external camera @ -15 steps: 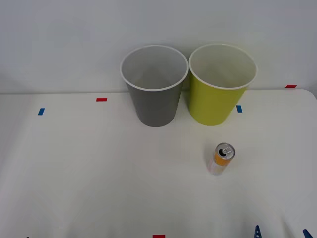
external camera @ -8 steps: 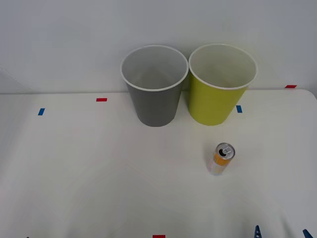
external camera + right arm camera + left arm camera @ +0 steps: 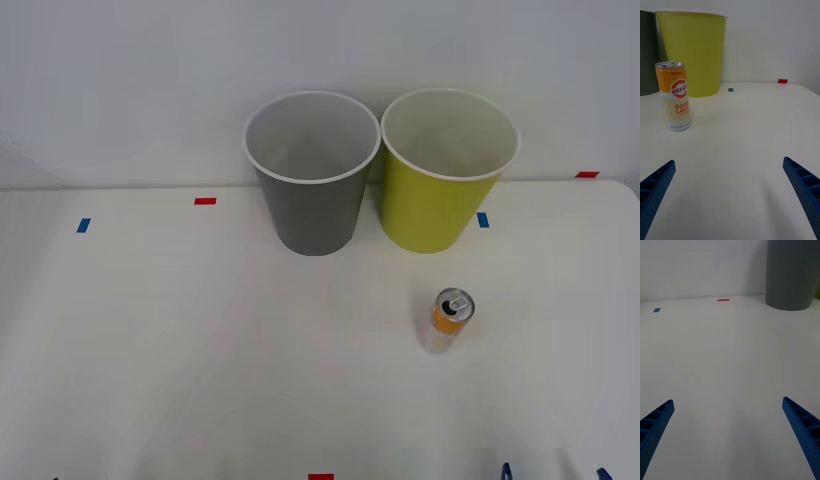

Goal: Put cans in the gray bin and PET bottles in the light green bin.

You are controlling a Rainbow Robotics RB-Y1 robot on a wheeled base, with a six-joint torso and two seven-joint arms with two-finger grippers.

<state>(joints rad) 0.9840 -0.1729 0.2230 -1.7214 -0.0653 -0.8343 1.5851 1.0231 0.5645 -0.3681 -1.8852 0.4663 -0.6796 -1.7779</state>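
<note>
With my right gripper (image 3: 730,195) spread wide at the table's near edge, I should reach forward and slightly left to straddle the upright can (image 3: 447,320), standing just near of the light green bin (image 3: 440,200), squarely mid-body.

White table (image 3: 180,340), plain matte top, with a pale wall right behind it. At the far edge two bins stand side by side, rims nearly touching I think: the gray bin (image 3: 312,175) on the left, the light green bin (image 3: 447,172) on the right. Nearer and a bit right, one orange can (image 3: 449,319) stands upright. Small tape marks are stuck around the top: red tape (image 3: 205,201), blue tape (image 3: 83,225), another red tape piece (image 3: 320,477) at the near edge.
</note>
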